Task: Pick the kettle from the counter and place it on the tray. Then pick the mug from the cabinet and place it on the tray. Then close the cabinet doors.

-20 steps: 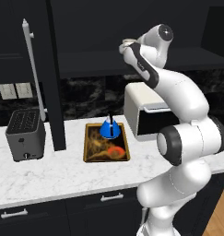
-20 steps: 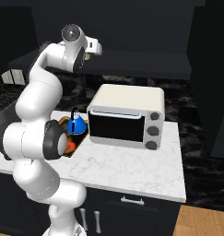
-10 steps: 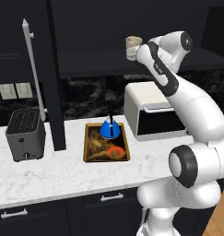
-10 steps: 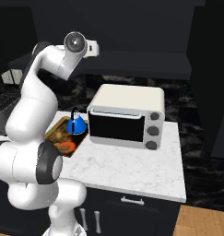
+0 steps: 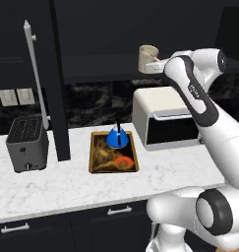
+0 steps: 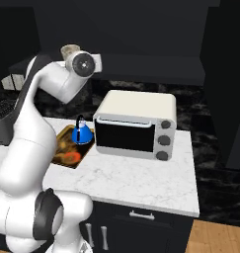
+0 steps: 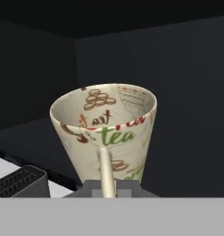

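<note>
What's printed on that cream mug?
Brown and green tea lettering on the cream mug, clearest in the hand view.

A dim kitchen: black marbled backsplash (image 5: 91, 101) with pale wall switches (image 5: 16, 97), a grey slotted toaster (image 5: 26, 142) and a cream toaster oven with three knobs (image 6: 136, 123), and light wooden floor (image 6: 218, 237) at lower right.

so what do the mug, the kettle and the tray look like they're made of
Mug: probably glazed ceramic, cream with printed words and a thin rim. Kettle: likely enamelled or painted metal, smooth solid blue, black handle. Tray: wood or lacquer by its golden-brown rim and dark painted centre; hard to tell which.
</note>
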